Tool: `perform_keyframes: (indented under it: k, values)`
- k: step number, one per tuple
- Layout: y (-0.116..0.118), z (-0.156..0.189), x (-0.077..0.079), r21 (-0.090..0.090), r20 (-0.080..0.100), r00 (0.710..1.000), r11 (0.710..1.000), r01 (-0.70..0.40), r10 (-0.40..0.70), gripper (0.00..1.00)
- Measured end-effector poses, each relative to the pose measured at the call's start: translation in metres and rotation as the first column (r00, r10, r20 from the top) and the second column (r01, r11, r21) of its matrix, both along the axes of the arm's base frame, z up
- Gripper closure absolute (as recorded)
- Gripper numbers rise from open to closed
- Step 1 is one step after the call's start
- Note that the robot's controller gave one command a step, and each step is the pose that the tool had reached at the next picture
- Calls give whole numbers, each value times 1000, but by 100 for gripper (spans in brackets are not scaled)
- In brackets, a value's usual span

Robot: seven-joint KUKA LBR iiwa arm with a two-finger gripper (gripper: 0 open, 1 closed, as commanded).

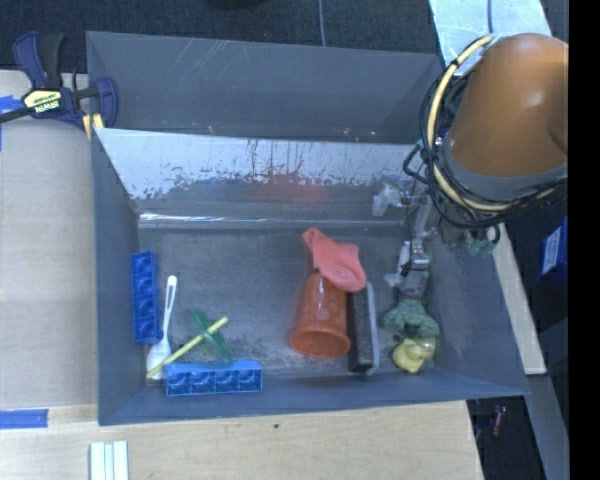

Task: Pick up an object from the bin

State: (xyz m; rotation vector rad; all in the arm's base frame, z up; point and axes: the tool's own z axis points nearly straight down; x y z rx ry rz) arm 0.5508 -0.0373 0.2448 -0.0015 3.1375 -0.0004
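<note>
End effector (411, 286) hangs low on the right of the grey metal bin (280, 98), just above a small lumpy green-and-yellow toy (411, 336) in the near right corner. Apart or together, can't tell.

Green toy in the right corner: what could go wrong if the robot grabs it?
The green toy lies near the bin's right wall, so the gripper close by might bump the wall. The black bar beside it could get nudged or caught too.
</note>
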Motion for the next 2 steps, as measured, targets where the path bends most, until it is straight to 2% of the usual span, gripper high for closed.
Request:
perform_keyframes:
  k: [1, 2]
  values:
    - [0, 0, 0, 0, 0, 1000, 1000, 0, 0, 0]
    - [0, -34, -17, -2, 6, 993, 993, -116, 116, 0]
